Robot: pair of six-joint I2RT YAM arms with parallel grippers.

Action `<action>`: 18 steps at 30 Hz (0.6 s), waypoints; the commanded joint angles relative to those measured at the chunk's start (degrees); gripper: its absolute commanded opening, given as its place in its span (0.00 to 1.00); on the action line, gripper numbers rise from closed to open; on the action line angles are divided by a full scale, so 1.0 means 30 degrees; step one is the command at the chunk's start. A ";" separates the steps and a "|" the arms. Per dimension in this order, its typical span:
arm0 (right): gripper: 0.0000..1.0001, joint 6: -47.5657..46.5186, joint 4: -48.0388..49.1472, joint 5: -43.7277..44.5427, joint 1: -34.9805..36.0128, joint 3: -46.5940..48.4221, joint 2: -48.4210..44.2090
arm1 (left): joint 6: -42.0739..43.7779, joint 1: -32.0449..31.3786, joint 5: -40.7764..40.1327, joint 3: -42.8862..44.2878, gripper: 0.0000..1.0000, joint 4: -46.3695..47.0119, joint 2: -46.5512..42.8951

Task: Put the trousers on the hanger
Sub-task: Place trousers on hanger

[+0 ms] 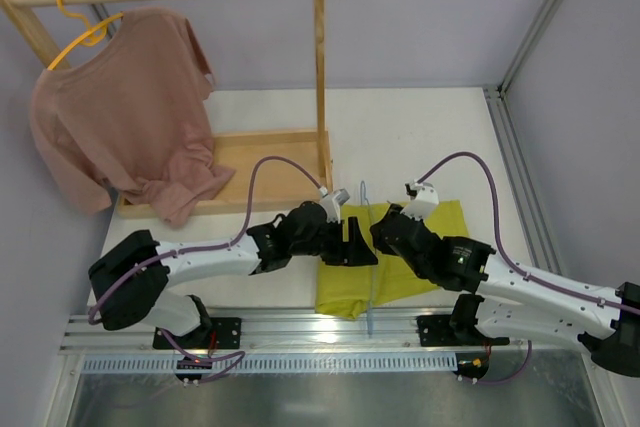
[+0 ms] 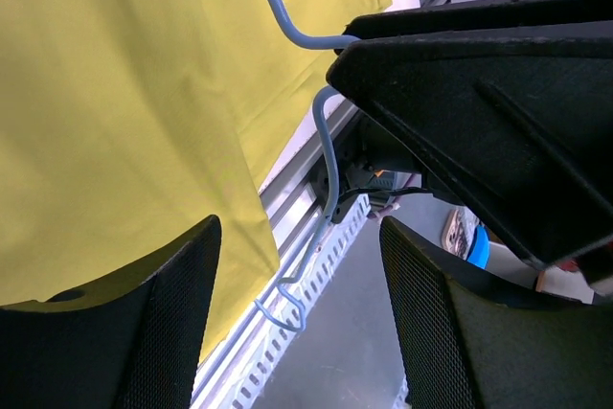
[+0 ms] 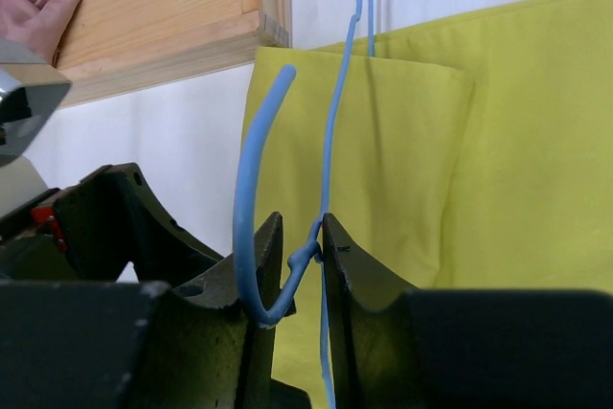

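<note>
The yellow-green trousers lie folded flat on the white table near its front edge, filling part of the left wrist view and part of the right wrist view. The light-blue wire hanger stands edge-on over them, one end reaching past the table's edge. My right gripper has its fingers slightly apart, and the hanger's twisted neck sits loosely between them, with the hook curling up past the left finger. My left gripper is wide open beside the hanger with nothing between its fingers.
A wooden clothes rack with a tray base stands at the back left. From its rail hangs a dusty-pink T-shirt on a yellow hanger. An aluminium rail runs along the near edge. Both arms crowd the table's front centre.
</note>
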 commanded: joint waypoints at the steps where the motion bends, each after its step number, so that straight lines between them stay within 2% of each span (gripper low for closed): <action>1: 0.26 0.0038 0.0968 0.0044 0.0017 0.1018 0.0150 | 0.0246 -0.0314 0.0139 0.0823 0.68 0.1012 0.0709; 11: 0.26 0.0418 0.1056 0.0073 -0.0012 0.0638 0.0092 | -0.1451 -0.0315 0.0227 0.1117 0.59 0.2681 0.1999; 16: 0.26 0.0828 0.0939 0.0074 0.0017 0.0579 0.0032 | -0.2302 -0.0285 0.0168 0.1176 0.59 0.3880 0.2292; 18: 0.26 0.0887 0.0823 0.0103 -0.0012 0.0608 0.0033 | -0.2565 -0.0285 0.0226 0.1205 0.54 0.4117 0.2409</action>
